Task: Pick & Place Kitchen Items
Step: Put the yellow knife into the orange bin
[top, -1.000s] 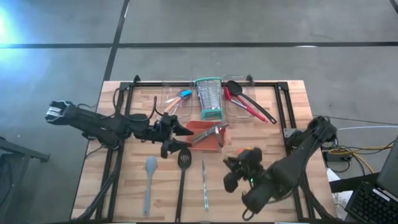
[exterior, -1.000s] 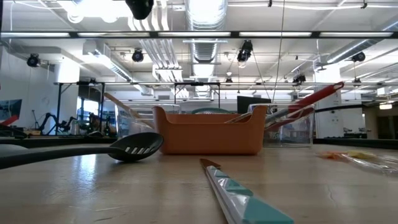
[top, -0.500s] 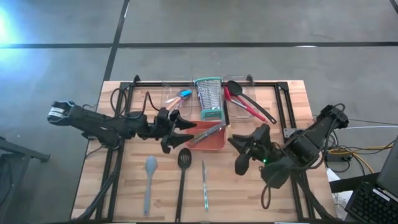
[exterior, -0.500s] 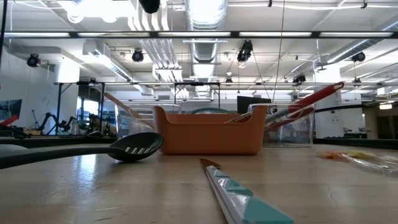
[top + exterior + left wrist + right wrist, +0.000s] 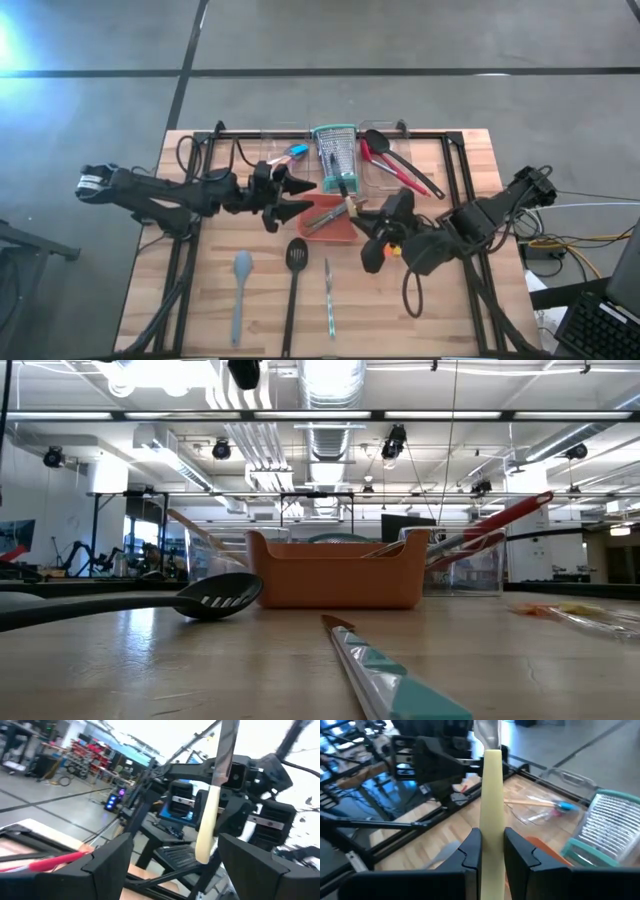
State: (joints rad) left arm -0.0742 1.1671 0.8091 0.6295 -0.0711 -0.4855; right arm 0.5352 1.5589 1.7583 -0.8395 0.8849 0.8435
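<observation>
My right jaws (image 5: 492,851) are clamped on a cream-handled tool (image 5: 492,805) over the orange tray (image 5: 335,228); left jaws (image 5: 296,197) sit wide apart alongside.

Grey polished concrete floor (image 5: 400,40) around light wooden slatted table (image 5: 480,150), dark seam lines across it. Bright glare patch at floor's far left edge. Low view: open industrial ceiling, silver ventilation ducts (image 5: 325,435), long fluorescent strip lights (image 5: 300,415), hanging black spotlights (image 5: 396,442). Black metal frames (image 5: 315,510) and workbenches behind table.
</observation>
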